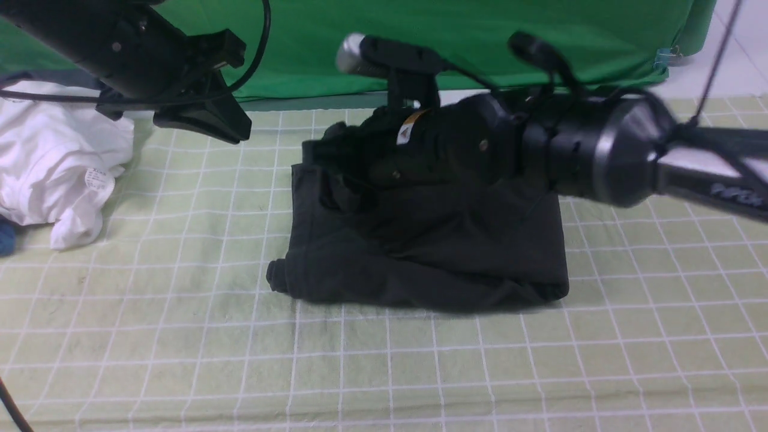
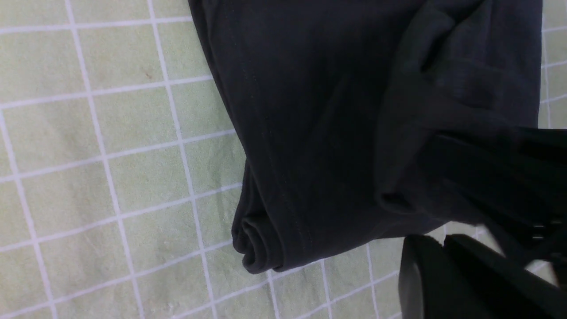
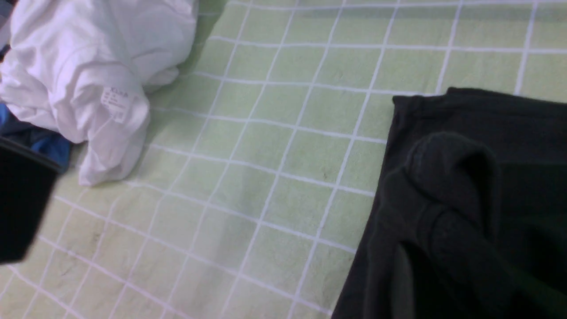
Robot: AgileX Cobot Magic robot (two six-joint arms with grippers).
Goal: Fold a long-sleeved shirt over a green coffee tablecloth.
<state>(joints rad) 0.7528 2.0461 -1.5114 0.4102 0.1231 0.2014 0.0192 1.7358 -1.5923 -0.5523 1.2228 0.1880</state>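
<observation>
Black long-sleeved shirt [image 1: 420, 252] folded; white garment [image 1: 60, 162] only front, right-wrist views; fingers [image 2: 425, 283] state unclear.

Out to the left of the left end effector [image 1: 237, 131] sits a crumpled white cotton garment [image 1: 60, 162], heaped and bunched, one rounded lobe sagging towards the near side. On that lobe there's a small white printed label [image 1: 99, 179], its lettering too fine to read. Tucked under the heap's outer edge, further left again, a scrap of blue fabric [image 3: 44, 144] peeks out. Beyond the end effector, across the far side, hangs a plain deep-green cloth backdrop [image 1: 480, 42], lightly wrinkled. Far off to the right, a small blue clip [image 1: 663, 57] pinches its lower corner, with pale tiled floor [image 1: 741, 54] just past it.
</observation>
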